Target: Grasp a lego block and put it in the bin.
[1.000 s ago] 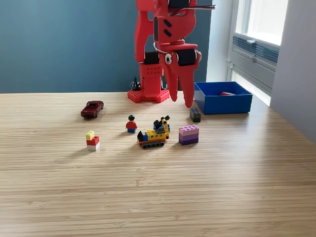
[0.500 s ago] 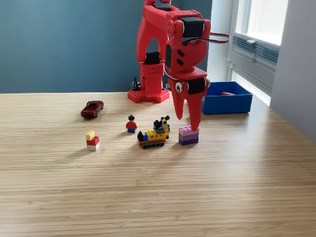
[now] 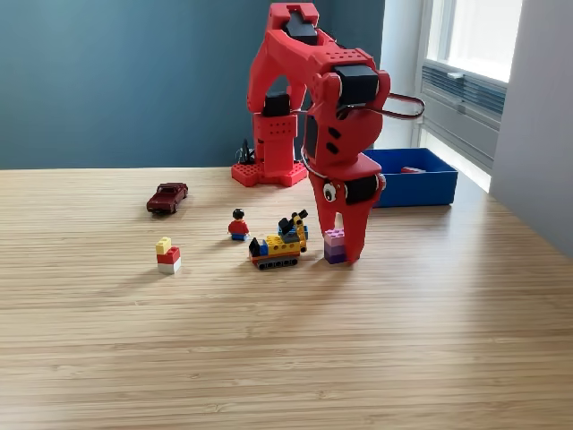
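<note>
Red arm [image 3: 318, 98] bent down, fingers [image 3: 354, 235] apart.

Red plastic arm [image 3: 333, 134], black servos

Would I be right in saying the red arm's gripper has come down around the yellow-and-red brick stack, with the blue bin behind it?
Not quite. In the exterior view the gripper straddles the pink-and-purple block, not the yellow-and-red stack, which stands untouched far to the view's left. The blue bin is indeed behind.
</note>
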Action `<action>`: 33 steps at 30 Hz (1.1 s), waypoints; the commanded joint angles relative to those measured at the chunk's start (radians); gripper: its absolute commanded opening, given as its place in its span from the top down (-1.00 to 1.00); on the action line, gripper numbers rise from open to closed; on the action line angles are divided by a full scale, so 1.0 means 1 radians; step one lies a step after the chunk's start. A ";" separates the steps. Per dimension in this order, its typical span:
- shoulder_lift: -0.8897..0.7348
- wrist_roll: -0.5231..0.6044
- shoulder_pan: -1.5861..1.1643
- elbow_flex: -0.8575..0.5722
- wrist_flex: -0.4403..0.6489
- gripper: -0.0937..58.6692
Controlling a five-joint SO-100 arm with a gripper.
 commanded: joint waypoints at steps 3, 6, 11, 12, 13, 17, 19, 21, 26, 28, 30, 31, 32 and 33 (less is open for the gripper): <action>-0.038 0.058 0.000 -0.078 -0.009 0.99; -0.037 0.080 -0.009 -0.061 -0.005 0.99; -0.034 0.107 -0.037 0.043 -0.005 1.00; -0.031 0.114 -0.038 0.058 -0.002 1.00; -0.023 0.124 -0.028 0.035 0.028 1.00; 0.101 0.149 -0.061 0.023 0.072 1.00; 0.189 0.150 -0.072 0.049 0.072 1.00; 0.272 0.149 -0.084 0.077 0.072 1.00; 0.463 0.149 -0.129 0.153 0.072 1.00; 0.531 0.147 -0.156 0.192 0.072 1.00; 0.591 0.144 -0.192 0.232 0.072 1.00; 0.620 0.144 -0.210 0.252 0.072 1.00; 0.646 0.144 -0.230 0.270 0.072 1.00; 0.670 0.146 -0.249 0.287 0.072 1.00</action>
